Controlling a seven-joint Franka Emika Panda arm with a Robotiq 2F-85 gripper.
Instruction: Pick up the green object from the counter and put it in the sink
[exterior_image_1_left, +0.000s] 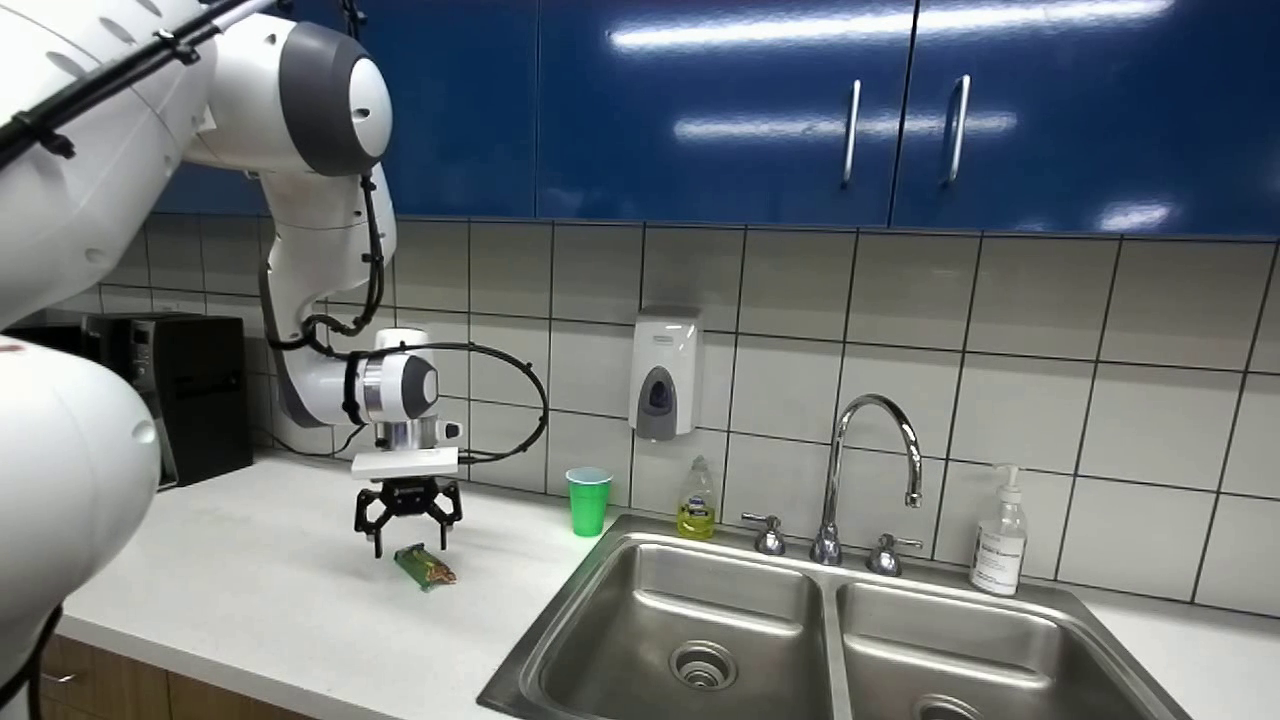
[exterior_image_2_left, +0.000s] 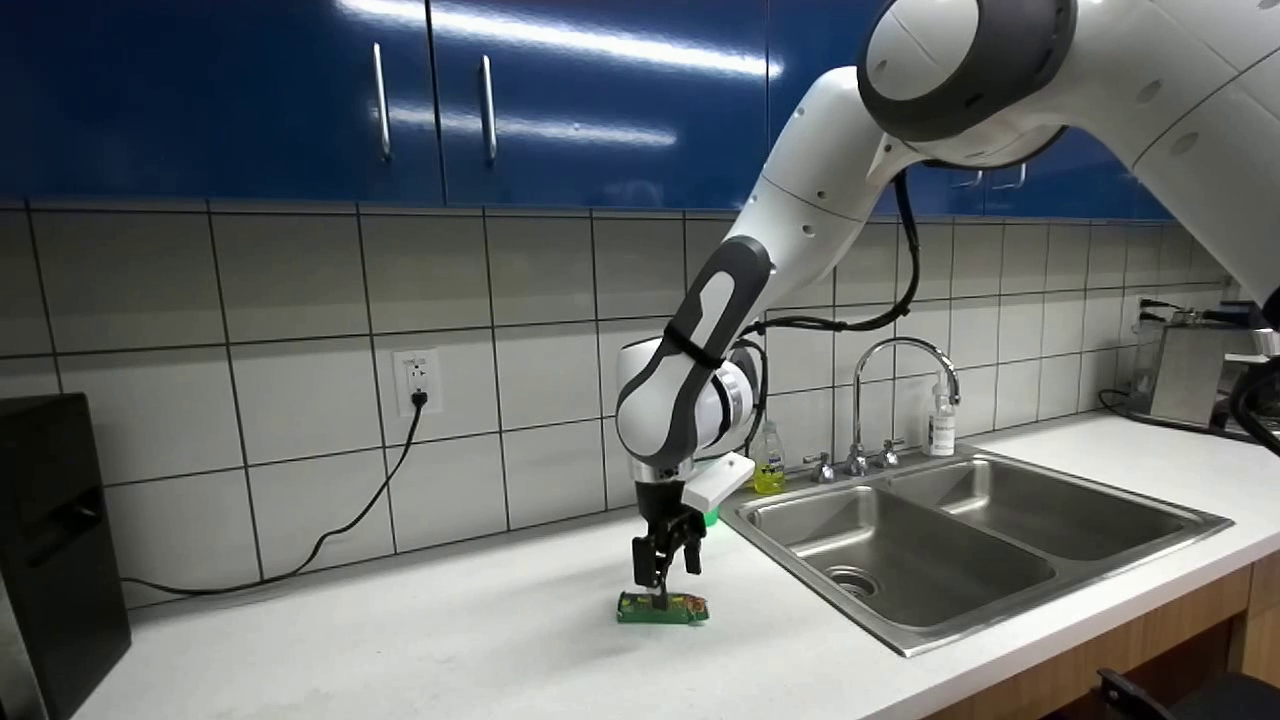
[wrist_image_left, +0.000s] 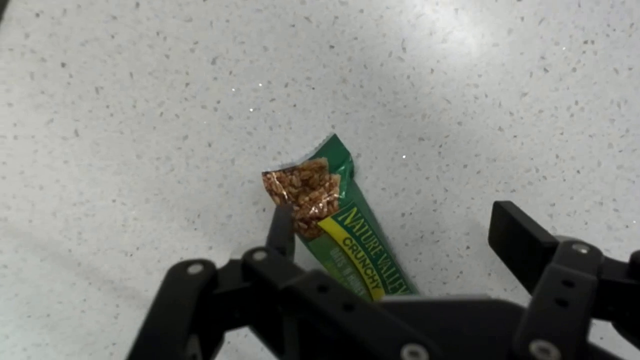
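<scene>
The green object (exterior_image_1_left: 424, 566) is a green snack bar packet with a brown picture and a yellow band. It lies flat on the white counter (exterior_image_1_left: 270, 590), left of the sink (exterior_image_1_left: 835, 630). It also shows in an exterior view (exterior_image_2_left: 640, 612) and in the wrist view (wrist_image_left: 357, 245). My gripper (exterior_image_1_left: 411, 546) is open and points down just above the packet. In the wrist view the fingers (wrist_image_left: 392, 212) stand wide apart. The left finger overlaps the packet's edge; the right finger is over bare counter. The packet's lower end is hidden behind the gripper.
A green cup (exterior_image_1_left: 588, 502) stands behind the gripper near the wall. A dish soap bottle (exterior_image_1_left: 697, 502), a chrome faucet (exterior_image_1_left: 832, 480) with two handles and a pump bottle (exterior_image_1_left: 1000, 545) line the sink's back. A black appliance (exterior_image_2_left: 60, 550) stands at the counter's far end.
</scene>
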